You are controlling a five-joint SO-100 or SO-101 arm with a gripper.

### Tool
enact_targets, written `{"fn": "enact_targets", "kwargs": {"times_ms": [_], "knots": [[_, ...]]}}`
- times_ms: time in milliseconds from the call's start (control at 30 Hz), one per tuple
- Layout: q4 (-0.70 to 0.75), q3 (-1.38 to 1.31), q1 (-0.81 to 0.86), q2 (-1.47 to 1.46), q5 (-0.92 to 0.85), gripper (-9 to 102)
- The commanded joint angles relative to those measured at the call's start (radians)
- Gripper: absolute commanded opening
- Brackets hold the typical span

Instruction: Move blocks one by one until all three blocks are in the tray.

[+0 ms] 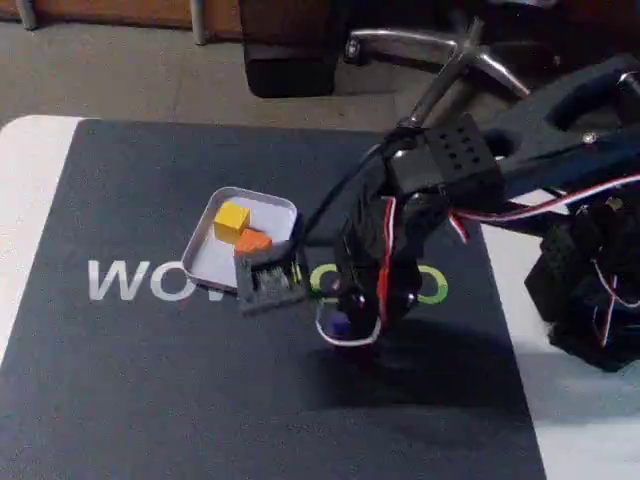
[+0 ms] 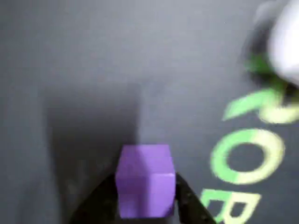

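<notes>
Fixed view, left to right: I see the yellow block (image 1: 231,219) and orange block (image 1: 252,240) sitting in the tray (image 1: 205,262). Right of the tray, the gripper (image 1: 345,325) is down on the dark mat (image 1: 150,380). In the wrist view its fingers (image 2: 100,205) are clamped on both sides of the purple block (image 2: 145,179).

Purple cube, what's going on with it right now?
Gripper closed on purple cube, over the mat. Yellow cube and orange cube in tray. Nothing blocking.
</notes>
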Motion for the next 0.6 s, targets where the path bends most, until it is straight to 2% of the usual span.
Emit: {"fn": "enact_targets", "kwargs": {"times_ms": [0, 567], "knots": [[-0.006, -0.084, 0.044, 0.049, 0.067, -8], [-0.018, -0.31, 0.305, 0.032, 0.308, -8]]}}
